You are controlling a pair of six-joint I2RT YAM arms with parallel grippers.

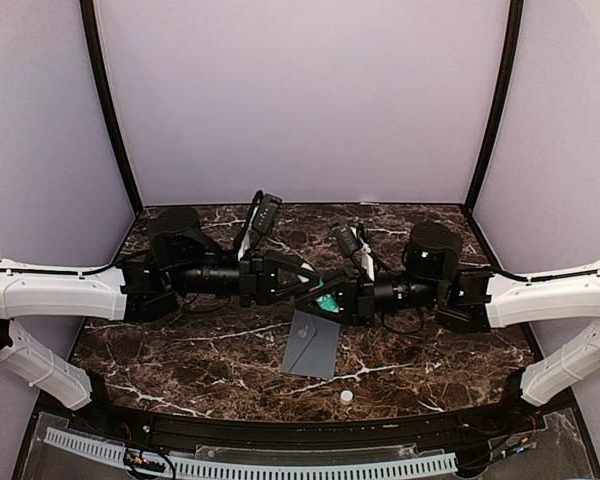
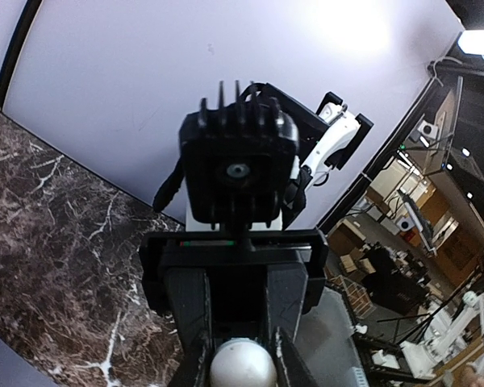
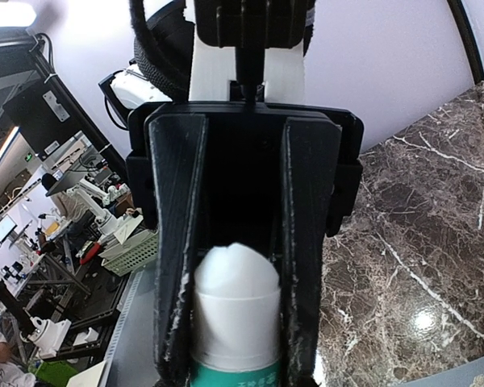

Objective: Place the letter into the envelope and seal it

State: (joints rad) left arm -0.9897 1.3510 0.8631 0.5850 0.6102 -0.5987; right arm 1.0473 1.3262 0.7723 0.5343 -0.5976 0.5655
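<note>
The grey envelope [image 1: 312,345] lies flat on the marble table [image 1: 180,360], just in front of both grippers. The letter is not in view. A white glue stick with a green label [image 1: 327,302] is held in the air between the two grippers, above the envelope's far edge. My right gripper [image 1: 336,297] is shut on its body; in the right wrist view the stick [image 3: 235,314] sits between the fingers [image 3: 177,322], domed white end showing. My left gripper [image 1: 302,283] is shut on the stick's other end, a round white end [image 2: 242,367] in the left wrist view.
A small white cap [image 1: 346,396] lies on the table near the front edge, right of the envelope. Both arms stretch in from the sides and meet over the table's middle. Purple walls close off the back and sides.
</note>
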